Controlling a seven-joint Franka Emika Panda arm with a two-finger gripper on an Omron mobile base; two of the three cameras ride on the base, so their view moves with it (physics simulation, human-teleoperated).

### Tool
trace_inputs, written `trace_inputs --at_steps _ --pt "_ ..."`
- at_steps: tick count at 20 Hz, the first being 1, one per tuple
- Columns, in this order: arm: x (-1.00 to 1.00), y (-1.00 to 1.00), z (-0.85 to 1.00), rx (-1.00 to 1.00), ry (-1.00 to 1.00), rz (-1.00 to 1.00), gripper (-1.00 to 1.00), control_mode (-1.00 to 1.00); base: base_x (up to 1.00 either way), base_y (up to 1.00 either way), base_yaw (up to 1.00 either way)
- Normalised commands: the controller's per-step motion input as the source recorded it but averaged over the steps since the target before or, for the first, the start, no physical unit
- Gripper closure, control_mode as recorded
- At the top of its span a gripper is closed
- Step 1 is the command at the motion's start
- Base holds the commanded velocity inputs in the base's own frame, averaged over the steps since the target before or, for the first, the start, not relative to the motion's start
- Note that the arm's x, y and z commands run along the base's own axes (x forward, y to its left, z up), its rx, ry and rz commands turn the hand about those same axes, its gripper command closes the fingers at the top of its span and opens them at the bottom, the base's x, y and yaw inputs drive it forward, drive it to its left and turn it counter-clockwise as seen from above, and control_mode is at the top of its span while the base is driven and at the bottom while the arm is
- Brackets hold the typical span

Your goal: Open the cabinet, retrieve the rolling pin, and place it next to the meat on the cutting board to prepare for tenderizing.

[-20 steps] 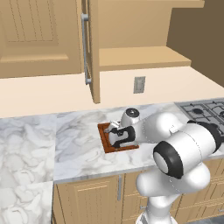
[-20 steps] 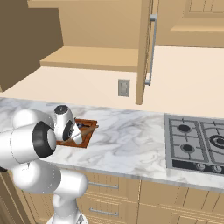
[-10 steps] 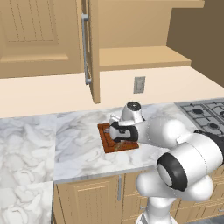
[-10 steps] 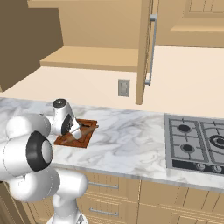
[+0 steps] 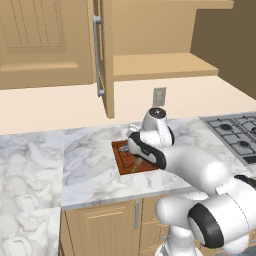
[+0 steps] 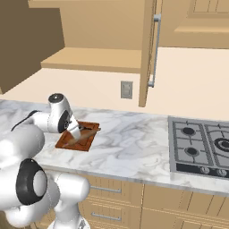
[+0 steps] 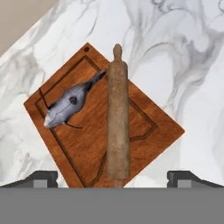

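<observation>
On the marble counter (image 5: 85, 165), left of the gas hob (image 6: 201, 143) and below the open cabinet (image 5: 107, 55), sits the cutting board (image 7: 144, 127). Going left to right across the hand view: the meat (image 7: 70, 101), a small grey, fish-shaped piece, lies on the board's left half, slanting up to the right. Just beside it on the right lies the rolling pin (image 7: 118, 118), close to the fish's thin upper end; whether they touch there I cannot tell. The pin rests on the board, its long axis running near to far in the hand view, with the knobbed handle at the far end, which juts past the board's edge.

The gripper (image 7: 113, 177) hangs above the pin with its jaws spread wide and nothing between them, each finger tip well out to either side.

The pin looks stiff, solid and fairly light, but round and smooth, so it is likely to roll if nudged sideways. If it needs regripping, the thick middle barrel, pinched across its width, seems the safest hold.
</observation>
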Motion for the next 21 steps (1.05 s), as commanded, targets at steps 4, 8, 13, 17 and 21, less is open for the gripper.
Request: trace_inputs --at_steps 4,8,13,17,21 --pt "-0.75 0.00 0.32 0.00 -0.08 0.00 -1.00 -1.00 0.00 0.00 0.00" --pt "-0.76 -0.03 0.43 0.00 -0.09 0.00 -1.00 -1.00 0.00 0.00 0.00" --pt "-0.74 -0.06 0.49 0.00 -0.09 0.00 -1.00 -1.00 0.00 0.00 0.00" --pt "-0.69 -0.04 0.40 0.00 -0.10 0.00 -1.00 -1.00 0.00 0.00 0.00" --pt "-0.68 -0.08 0.47 0.00 -0.07 0.00 -1.00 -1.00 0.00 0.00 0.00"
